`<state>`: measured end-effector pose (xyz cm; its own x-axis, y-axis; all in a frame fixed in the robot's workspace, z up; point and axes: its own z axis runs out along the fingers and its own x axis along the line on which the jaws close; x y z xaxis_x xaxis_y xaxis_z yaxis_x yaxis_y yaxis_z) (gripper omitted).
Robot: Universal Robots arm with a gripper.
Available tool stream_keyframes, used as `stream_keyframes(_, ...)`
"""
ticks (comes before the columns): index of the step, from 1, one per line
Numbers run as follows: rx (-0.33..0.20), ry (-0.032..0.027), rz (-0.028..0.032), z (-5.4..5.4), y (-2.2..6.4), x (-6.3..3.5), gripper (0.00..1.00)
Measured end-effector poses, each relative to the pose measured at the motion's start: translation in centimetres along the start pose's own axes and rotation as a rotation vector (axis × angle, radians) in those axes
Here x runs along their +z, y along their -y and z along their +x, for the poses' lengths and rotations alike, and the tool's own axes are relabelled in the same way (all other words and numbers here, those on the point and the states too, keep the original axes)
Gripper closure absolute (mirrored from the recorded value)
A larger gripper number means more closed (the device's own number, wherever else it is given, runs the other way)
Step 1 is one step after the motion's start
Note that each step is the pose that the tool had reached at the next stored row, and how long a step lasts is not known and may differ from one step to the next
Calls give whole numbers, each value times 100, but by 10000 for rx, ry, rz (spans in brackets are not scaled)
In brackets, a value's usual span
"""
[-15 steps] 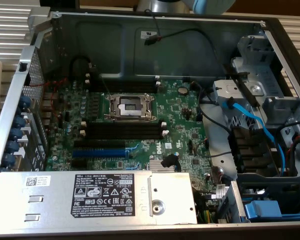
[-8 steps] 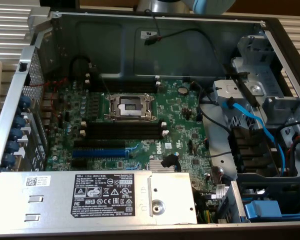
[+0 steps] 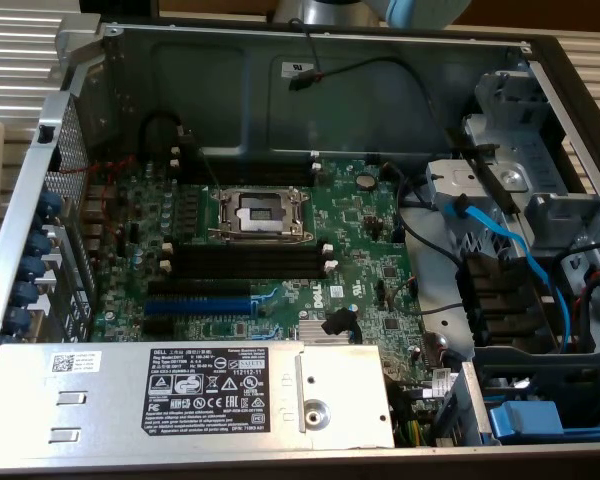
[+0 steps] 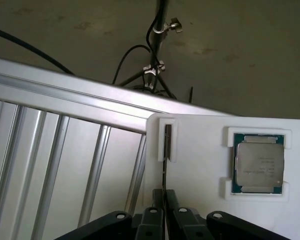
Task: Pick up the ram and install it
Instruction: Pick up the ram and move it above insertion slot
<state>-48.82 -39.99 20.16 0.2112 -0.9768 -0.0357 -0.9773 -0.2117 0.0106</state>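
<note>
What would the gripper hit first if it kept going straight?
Probably the ram: the gripper is pinching its thin edge. Right behind it is the white holder the ram stands in, though depth is hard to judge here.

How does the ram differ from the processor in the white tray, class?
The ram stands on edge, a thin dark strip; the processor lies flat, showing a square silver lid. The gripper clasps the ram, not the processor. Both sit in holders on the white tray.
</note>
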Motion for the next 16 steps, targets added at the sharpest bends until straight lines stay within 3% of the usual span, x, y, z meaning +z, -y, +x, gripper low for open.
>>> stream_keyframes(16, -1, 0, 0, 1, 0, 13, 88)
